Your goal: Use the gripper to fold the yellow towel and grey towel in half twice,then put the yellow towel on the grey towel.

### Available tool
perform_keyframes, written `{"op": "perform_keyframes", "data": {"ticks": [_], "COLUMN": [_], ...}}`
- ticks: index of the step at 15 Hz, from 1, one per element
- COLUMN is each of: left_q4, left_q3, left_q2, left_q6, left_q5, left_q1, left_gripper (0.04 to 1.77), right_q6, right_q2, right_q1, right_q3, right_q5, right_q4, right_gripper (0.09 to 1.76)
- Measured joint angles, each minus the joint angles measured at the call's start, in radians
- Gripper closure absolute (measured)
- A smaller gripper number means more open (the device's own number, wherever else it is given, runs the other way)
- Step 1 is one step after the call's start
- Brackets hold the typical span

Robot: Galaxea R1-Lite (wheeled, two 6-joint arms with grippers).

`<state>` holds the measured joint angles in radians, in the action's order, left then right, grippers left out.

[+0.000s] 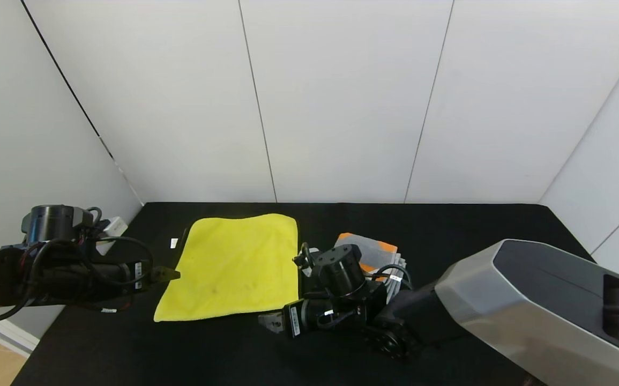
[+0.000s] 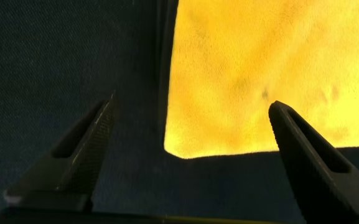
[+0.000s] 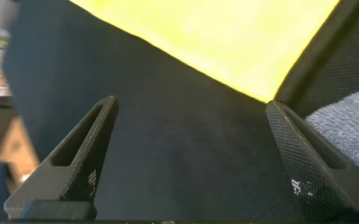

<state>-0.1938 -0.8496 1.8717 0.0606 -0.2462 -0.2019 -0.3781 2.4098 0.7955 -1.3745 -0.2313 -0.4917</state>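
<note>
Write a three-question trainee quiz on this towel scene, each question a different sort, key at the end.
1. True or false: the yellow towel lies on top of the grey towel.
2. Which gripper is at the yellow towel's near right corner? A) left gripper B) right gripper
3. Fill in: both grippers' jaws are ____.

Key: 1 false, the two towels lie side by side on the black table; 2 B; 3 open, holding nothing.

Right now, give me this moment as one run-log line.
yellow towel: flat, unfolded | grey towel: folded | left gripper: open, near yellow's left edge | right gripper: open, near corner
</note>
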Motion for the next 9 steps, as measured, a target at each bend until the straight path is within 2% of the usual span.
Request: {"op": "perform_keyframes", "data": {"ticks": [2,9], "left_q4": [-0.001,-0.001], "left_q3": [0.002,0.004], "left_q2": [0.0,0.009], "left_q6": [-0.001,-0.003], "left_q5": [-0.003,-0.004], "left_q1": [0.0,0.0], "left_gripper": [0.1,0.09], "right_q6": [0.035,0.036], "right_q2": [0.024,0.024], "right_q1": [-0.015,-0.056], "right_q3": [-0.004,-0.014], "right_q5": [0.04,0.049], "right_q4": [-0.006,-0.006], "right_gripper": [0.14,0.14]}}
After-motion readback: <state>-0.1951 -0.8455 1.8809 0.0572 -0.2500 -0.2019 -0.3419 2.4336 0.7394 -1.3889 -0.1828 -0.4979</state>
